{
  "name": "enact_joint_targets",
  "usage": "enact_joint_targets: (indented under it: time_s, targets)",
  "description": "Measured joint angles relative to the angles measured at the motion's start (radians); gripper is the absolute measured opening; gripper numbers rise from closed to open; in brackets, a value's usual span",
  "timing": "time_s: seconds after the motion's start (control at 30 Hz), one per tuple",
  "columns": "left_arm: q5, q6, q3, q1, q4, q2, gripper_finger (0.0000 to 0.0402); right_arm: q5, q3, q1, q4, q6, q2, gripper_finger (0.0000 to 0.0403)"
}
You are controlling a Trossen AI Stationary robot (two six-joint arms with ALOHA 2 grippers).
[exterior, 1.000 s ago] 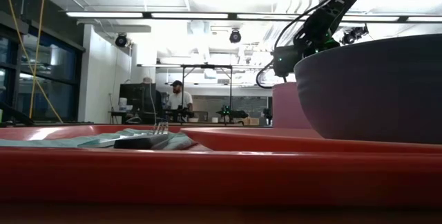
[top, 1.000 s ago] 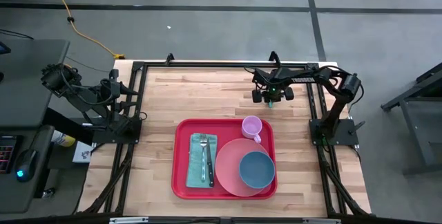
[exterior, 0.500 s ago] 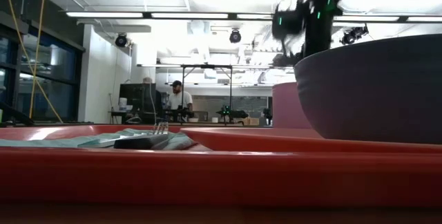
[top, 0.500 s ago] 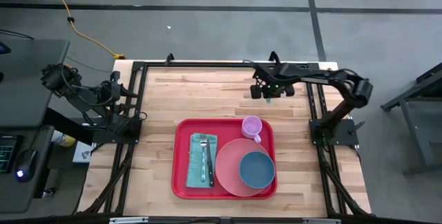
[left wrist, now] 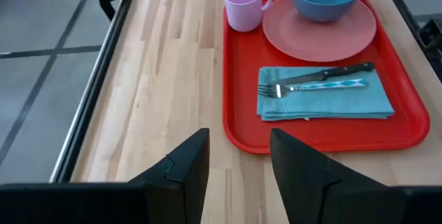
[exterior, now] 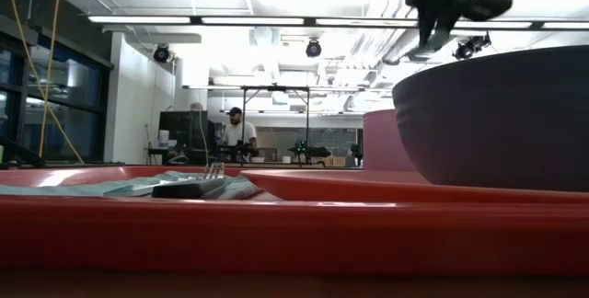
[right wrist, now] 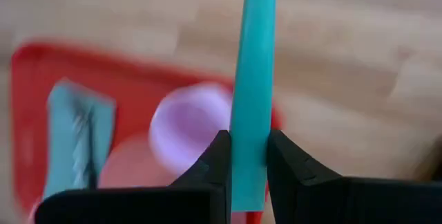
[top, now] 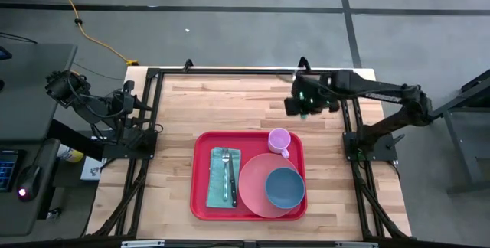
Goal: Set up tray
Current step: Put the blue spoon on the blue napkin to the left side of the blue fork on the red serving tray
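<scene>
The red tray point(top: 200, 202) lies at the table's near middle. It carries a teal napkin point(top: 217, 183) with a fork and knife point(top: 228, 177), a pink plate point(top: 253, 187) under a blue bowl point(top: 285, 187), and a pink cup point(top: 279, 139). My right gripper point(top: 306, 104) hangs high over the far right of the table, beyond the cup, shut on a long flat teal piece point(right wrist: 250, 79). My left gripper point(left wrist: 238, 162) waits open at the table's left edge. My right gripper pinches the teal piece between its two fingers point(right wrist: 219, 162), on its flat sides near one end point(right wrist: 247, 182). The piece runs on forward past the fingertips, lifted clear of the table; its far end is out of the picture.
Black frame rails point(top: 230, 72) border the table's far, left and right edges. Bare wood point(top: 214, 102) lies between the tray and the far rail. A person point(exterior: 241, 132) stands far back in the room.
My right gripper has risen well above the table and shifted slightly toward the right edge as the arm stretched out, staying shut. The things on the tray have stayed in place.
</scene>
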Motion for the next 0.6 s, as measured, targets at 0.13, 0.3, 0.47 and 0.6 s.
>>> enact_joint_targets:
  time_s: [0.13, 0.3, 0.47, 0.6]
  targets:
    - [0.026, 0.019, 0.000, 0.000, -0.001, 0.000, 0.0182, -0.065, 0.038, 0.151, -0.003, 0.132, 0.000, 0.0038]
    - [0.049, 0.018, 0.000, 0.000, -0.001, 0.000, 0.0182, -0.073, 0.043, 0.370, 0.037, 0.375, 0.000, 0.0038]
    - [0.057, 0.032, 0.000, 0.000, -0.001, 0.000, 0.0182, -0.053, 0.040, 0.567, 0.180, 0.567, 0.050, 0.0038]
    - [0.080, 0.048, 0.000, 0.000, -0.001, 0.000, 0.0182, -0.049, 0.039, 0.659, 0.350, 0.627, 0.138, 0.0038]
